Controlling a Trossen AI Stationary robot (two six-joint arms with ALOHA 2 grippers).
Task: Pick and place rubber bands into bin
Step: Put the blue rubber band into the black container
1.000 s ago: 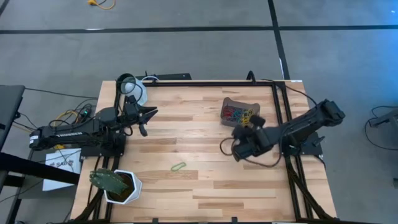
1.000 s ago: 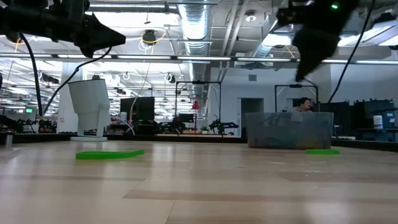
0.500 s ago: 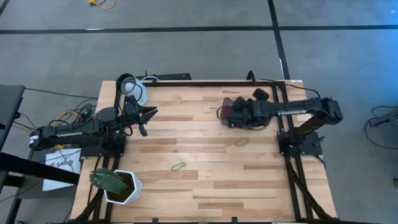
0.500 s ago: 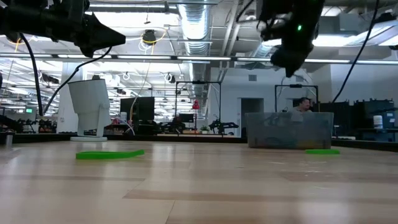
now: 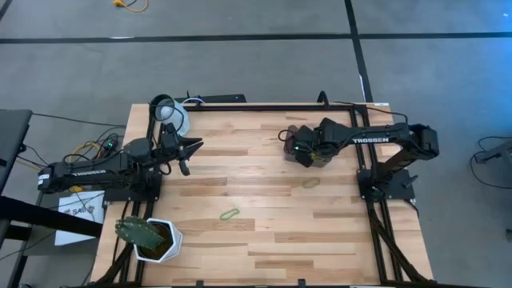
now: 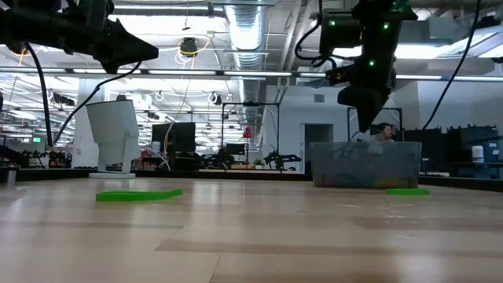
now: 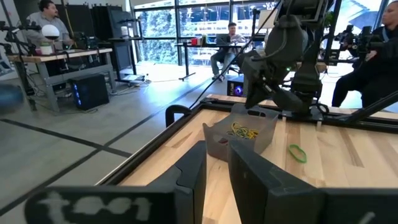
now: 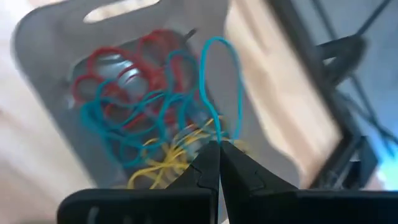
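The bin [image 5: 291, 131] stands at the table's far right and holds red, blue and yellow rubber bands [image 8: 134, 93]; it also shows in the low view [image 6: 365, 165] and the left wrist view [image 7: 239, 134]. My right gripper [image 8: 219, 149] hovers above it [image 6: 363, 126], shut on a blue rubber band [image 8: 217, 68]. Two green rubber bands [image 5: 310, 182] [image 5: 230, 214] lie flat on the wood. My left gripper [image 7: 216, 177] waits at the table's left [image 5: 192, 146], pointing level, with a narrow gap and nothing between its fingers. My right gripper pinches the blue rubber band at one end of its loop [image 8: 216, 129] between its two fingertips. The fingers slant down from above. The loop hangs free beyond the fingertips, above the bands that lie in the bin.
A white pot with a green plant [image 5: 156, 240] stands at the near left corner, and a white desk lamp [image 5: 172, 116] at the far left. Black frame rails [image 5: 364, 160] run along the table's right and far edges. People sit in the room beyond [image 7: 227, 43].
My right gripper has swung from the table's right middle toward the far edge, to above the bin, turning as it went and staying shut. The green band that it stood over now lies uncovered on the wood.
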